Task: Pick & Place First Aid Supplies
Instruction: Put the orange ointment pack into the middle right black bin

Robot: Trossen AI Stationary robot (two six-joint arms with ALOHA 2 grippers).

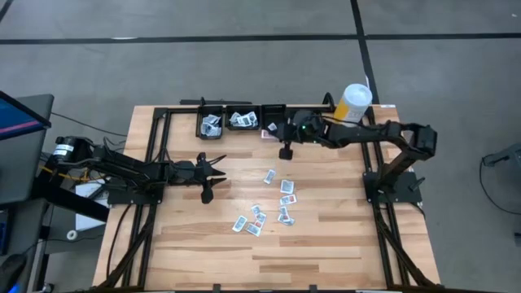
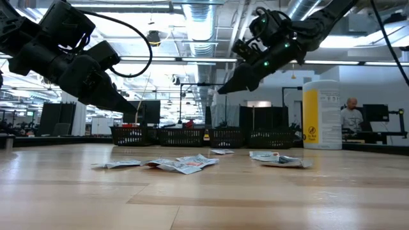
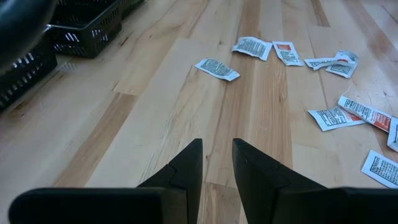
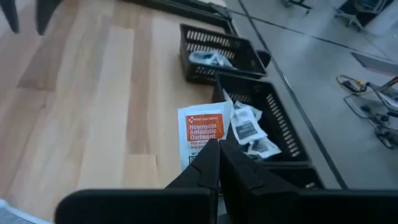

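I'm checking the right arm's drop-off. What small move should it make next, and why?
Probably carry on over a black basket and only then let go. The right hand is shut on an orange-printed ointment packet and hangs above bare wood beside the baskets, so opening now would likely miss.

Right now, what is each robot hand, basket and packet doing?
Right gripper: shut on the ointment packet, held over the table beside the baskets.
Left gripper: slightly open, empty.
Baskets: three hold packets.
Loose packets: lying flat, scattered on the table.
Canister: upright.
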